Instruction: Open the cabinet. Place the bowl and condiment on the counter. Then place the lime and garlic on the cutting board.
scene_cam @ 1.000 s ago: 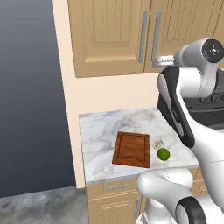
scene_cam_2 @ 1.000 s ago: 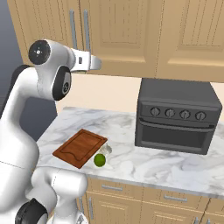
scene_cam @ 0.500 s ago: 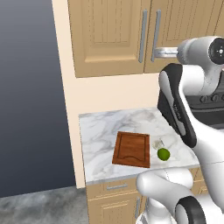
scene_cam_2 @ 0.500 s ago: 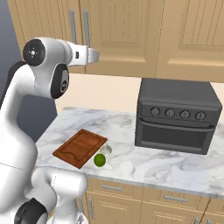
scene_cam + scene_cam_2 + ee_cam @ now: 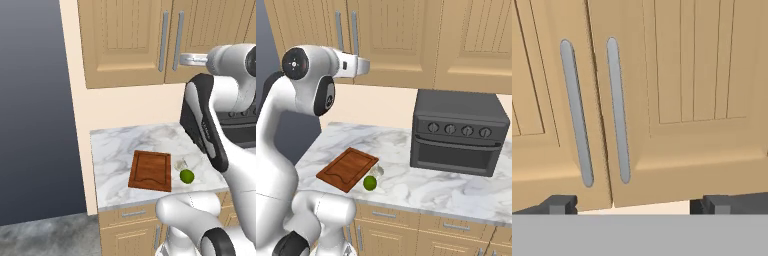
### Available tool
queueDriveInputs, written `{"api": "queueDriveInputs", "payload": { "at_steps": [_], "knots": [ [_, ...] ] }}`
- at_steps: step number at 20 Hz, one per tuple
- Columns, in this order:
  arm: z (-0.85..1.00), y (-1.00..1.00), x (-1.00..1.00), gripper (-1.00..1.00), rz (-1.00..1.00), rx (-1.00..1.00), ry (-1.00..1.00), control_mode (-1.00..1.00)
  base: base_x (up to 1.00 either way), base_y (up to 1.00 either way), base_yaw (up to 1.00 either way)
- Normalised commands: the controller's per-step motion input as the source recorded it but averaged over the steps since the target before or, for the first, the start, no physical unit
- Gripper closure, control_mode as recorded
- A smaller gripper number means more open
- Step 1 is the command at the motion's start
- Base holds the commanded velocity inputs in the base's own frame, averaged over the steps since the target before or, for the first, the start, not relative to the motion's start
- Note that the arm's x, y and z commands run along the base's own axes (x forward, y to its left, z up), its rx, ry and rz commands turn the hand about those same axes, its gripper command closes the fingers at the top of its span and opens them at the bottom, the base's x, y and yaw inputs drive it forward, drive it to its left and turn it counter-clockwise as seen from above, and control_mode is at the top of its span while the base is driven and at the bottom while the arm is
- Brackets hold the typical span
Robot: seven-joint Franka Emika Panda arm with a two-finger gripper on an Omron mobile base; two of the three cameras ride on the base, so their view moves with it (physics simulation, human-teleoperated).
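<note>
We look over a kitchen corner where a white marble counter [image 5: 115, 145] runs below a tall light-tan cabinet [image 5: 120, 45], with a dark wall to the left in the left base view. Both cabinet doors are shut, and their two long grey bar handles [image 5: 618, 110] stand upright side by side along the seam between the doors. On the counter lies the cutting board [image 5: 151, 170], flat and bare on top. Just beside its right edge in the left base view we see the lime [image 5: 187, 176], resting on the marble, and the pale garlic [image 5: 179, 164] sits just beside the lime, slightly farther from us; we cannot tell whether the two touch. In the right base view a dark grey toaster oven [image 5: 458, 132] with four knobs stands on the counter, well apart from the board. Low cabinets with drawers [image 5: 421, 227] sit under the slab. Our arm is raised to the height of the handles, and the gripper [image 5: 633, 205] faces the doors near their lower edge. In the hand view its two dark fingertips [image 5: 559, 204] stand wide apart with nothing between them, short of the handles and touching neither.
</note>
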Motion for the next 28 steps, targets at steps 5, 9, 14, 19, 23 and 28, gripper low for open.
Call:
{"api": "queueDriveInputs", "payload": {
  "at_steps": [5,9,14,19,23,28],
  "knots": [
    [0.0,0.2,0.0,-1.0,0.01,0.0,-0.09,-1.0,0.0,0.0,0.0],
    [0.0,0.0,0.16,-1.0,0.02,0.0,-0.08,-1.0,0.0,0.0,0.0],
    [0.0,-0.01,0.45,-1.0,0.0,0.0,0.02,-1.0,0.0,0.0,0.0],
    [0.0,0.0,0.71,-1.0,0.0,0.02,0.2,-1.0,0.0,0.0,0.0],
    [-0.02,-0.01,0.5,-1.0,0.0,0.04,0.13,-1.0,0.0,0.0,0.0],
    [-0.18,-0.06,0.18,-1.0,0.01,0.03,0.0,-1.0,0.0,0.0,0.0]
  ]
}}
